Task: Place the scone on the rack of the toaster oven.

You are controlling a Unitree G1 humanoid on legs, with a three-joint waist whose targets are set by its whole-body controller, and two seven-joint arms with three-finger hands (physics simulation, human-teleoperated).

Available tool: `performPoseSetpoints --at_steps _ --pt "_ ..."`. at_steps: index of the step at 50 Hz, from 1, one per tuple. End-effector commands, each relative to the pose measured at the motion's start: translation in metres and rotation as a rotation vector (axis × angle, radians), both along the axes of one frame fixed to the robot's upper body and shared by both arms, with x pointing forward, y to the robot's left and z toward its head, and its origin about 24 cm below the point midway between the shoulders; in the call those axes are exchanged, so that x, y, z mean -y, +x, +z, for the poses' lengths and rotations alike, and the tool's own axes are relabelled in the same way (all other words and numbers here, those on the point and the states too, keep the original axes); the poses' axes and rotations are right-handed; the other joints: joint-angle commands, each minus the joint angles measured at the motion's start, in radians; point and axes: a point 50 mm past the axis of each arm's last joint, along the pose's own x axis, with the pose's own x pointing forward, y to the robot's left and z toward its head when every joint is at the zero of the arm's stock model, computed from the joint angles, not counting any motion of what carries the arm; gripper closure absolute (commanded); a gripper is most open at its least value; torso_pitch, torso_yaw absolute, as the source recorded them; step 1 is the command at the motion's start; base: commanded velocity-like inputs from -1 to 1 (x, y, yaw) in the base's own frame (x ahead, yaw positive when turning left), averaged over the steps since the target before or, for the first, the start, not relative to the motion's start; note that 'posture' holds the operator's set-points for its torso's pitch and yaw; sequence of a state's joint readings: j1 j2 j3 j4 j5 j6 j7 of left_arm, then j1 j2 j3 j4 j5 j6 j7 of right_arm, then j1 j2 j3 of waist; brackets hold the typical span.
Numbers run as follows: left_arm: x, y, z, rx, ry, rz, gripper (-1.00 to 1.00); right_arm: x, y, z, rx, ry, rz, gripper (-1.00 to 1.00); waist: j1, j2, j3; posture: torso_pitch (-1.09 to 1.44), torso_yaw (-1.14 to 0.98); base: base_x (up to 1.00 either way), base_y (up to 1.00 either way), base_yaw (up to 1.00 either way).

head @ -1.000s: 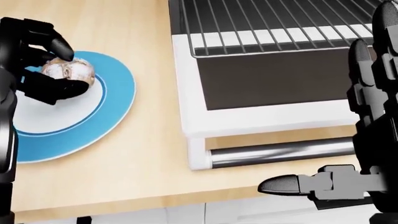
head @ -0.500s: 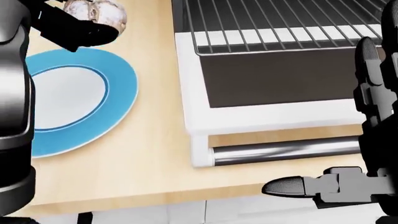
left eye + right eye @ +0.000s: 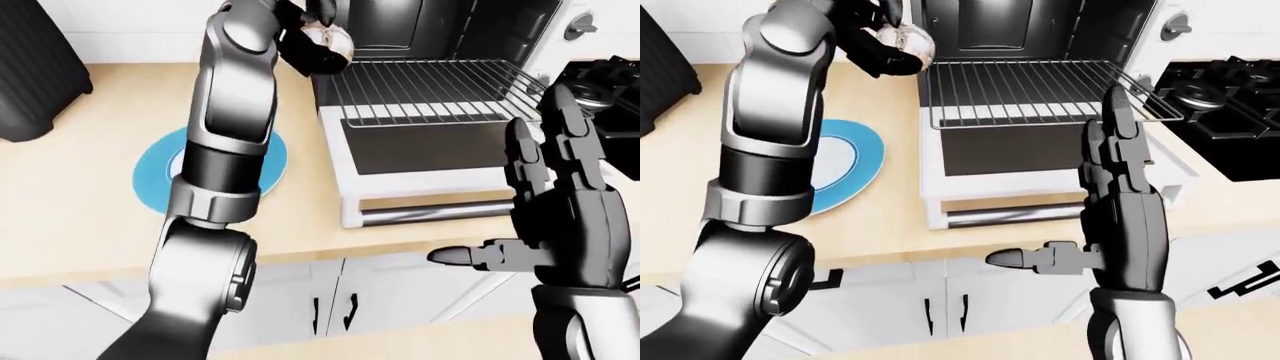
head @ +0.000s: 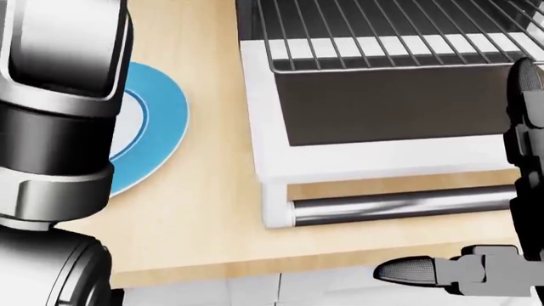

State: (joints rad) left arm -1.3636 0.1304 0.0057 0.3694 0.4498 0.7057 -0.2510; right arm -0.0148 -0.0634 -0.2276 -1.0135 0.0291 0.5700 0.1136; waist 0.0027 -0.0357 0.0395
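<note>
My left hand (image 3: 312,43) is shut on the pale scone (image 3: 333,41) and holds it up in the air at the top of the left-eye view, just left of the toaster oven's opening. The scone also shows in the right-eye view (image 3: 914,40). The wire rack (image 3: 430,90) is pulled out over the open white oven door (image 3: 440,161). The blue plate (image 4: 157,121) lies on the wooden counter left of the oven, partly hidden by my left arm. My right hand (image 3: 530,217) is open, fingers upright, low and to the right of the oven door.
The oven door's steel handle (image 4: 400,207) runs along its near edge. A black stove (image 3: 1220,97) stands right of the oven. A dark appliance (image 3: 35,67) stands at the counter's left. White cabinet doors (image 3: 330,307) lie below the counter edge.
My left hand has lifted the scone off the blue plate and carried it up and right, out of the head view's top. The right hand has hardly moved.
</note>
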Motion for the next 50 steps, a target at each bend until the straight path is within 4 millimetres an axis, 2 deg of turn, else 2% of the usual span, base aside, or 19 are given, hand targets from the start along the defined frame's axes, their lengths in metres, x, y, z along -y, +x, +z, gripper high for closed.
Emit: performPoseSetpoints --at_steps 1,10,19,25,41,48,50 --pt "0.006 -0.007 0.021 0.108 -0.002 -0.023 0.94 0.000 -0.007 0.010 0.072 -0.015 -0.003 -1.00 0.001 -0.003 -0.024 0.00 0.00 0.00 0.00 0.00" --pt "0.039 0.000 0.019 0.097 -0.016 -0.108 0.95 0.003 -0.010 0.008 0.073 -0.016 -0.015 -1.00 0.002 -0.009 -0.025 0.00 0.00 0.00 0.00 0.00" --pt "0.058 0.006 0.015 0.089 -0.030 -0.153 0.97 0.004 -0.011 0.007 0.071 -0.018 -0.019 -1.00 0.002 -0.015 -0.026 0.00 0.00 0.00 0.00 0.00" --pt "0.078 0.005 0.011 0.081 -0.022 -0.202 1.00 0.008 -0.013 0.006 0.070 -0.021 -0.029 -1.00 0.004 -0.020 -0.026 0.00 0.00 0.00 0.00 0.00" --pt "0.103 0.003 0.004 0.077 -0.020 -0.256 1.00 0.012 -0.017 0.004 0.070 -0.021 -0.037 -1.00 0.005 -0.031 -0.024 0.00 0.00 0.00 0.00 0.00" --pt "0.106 0.003 0.001 0.068 -0.021 -0.269 0.66 0.012 -0.018 0.003 0.066 -0.018 -0.038 -1.00 0.005 -0.032 -0.024 0.00 0.00 0.00 0.00 0.00" --pt "0.106 0.004 0.000 0.064 -0.019 -0.272 0.50 0.012 -0.019 0.002 0.066 -0.017 -0.037 -1.00 0.005 -0.033 -0.025 0.00 0.00 0.00 0.00 0.00"
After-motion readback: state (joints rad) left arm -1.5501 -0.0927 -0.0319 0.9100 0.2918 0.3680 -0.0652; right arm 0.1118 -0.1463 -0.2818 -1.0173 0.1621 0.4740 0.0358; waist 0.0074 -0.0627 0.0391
